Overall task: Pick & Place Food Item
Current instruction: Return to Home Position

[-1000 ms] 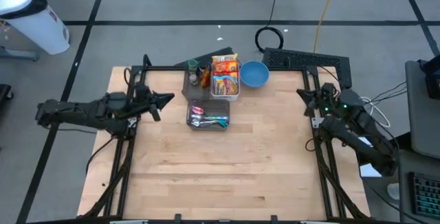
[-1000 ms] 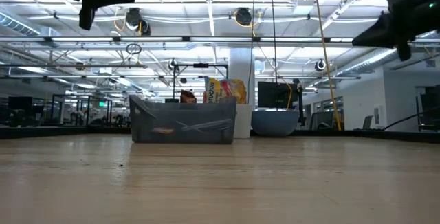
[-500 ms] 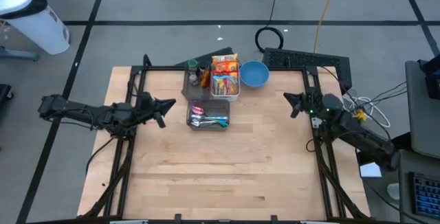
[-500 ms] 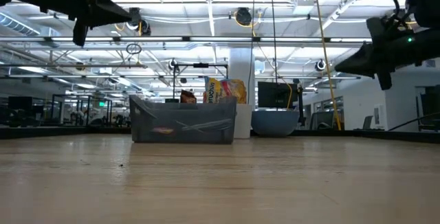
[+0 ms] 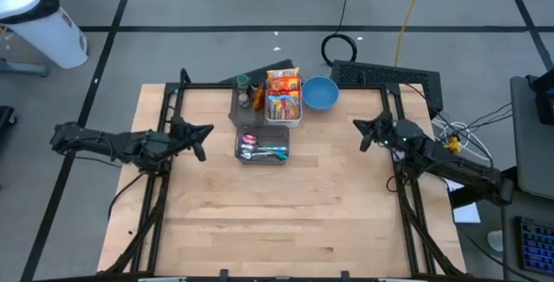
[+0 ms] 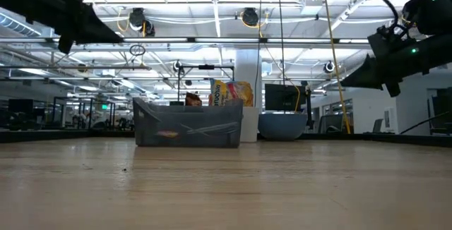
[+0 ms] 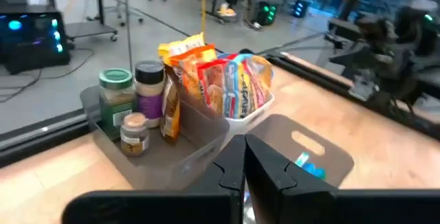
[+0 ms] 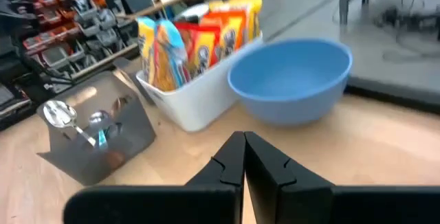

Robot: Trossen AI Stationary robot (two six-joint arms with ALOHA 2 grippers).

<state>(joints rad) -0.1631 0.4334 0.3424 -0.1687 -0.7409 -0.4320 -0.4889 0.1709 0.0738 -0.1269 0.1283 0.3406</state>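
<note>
Several bright snack packets point(image 5: 283, 94) stand upright in a white bin point(image 8: 199, 100) at the table's far middle; they also show in the left wrist view point(image 7: 227, 86). A blue bowl point(image 5: 320, 92) sits on the table right of the bin. My left gripper point(image 5: 204, 131) is shut and empty, above the table left of the bins. My right gripper point(image 5: 362, 130) is shut and empty, above the table's right side, pointing at the bowl point(image 8: 292, 78) and bin.
A clear bin holds jars point(image 7: 130, 107) left of the snacks. A grey cutlery bin point(image 5: 262, 145) with spoons stands nearer. Black frame rails point(image 5: 164, 109) run along both table sides. The near half of the table point(image 5: 277, 221) is bare wood.
My right gripper has moved from the far right rail toward the table's middle and come lower. My left gripper has come lower. Nothing on the table has moved.
</note>
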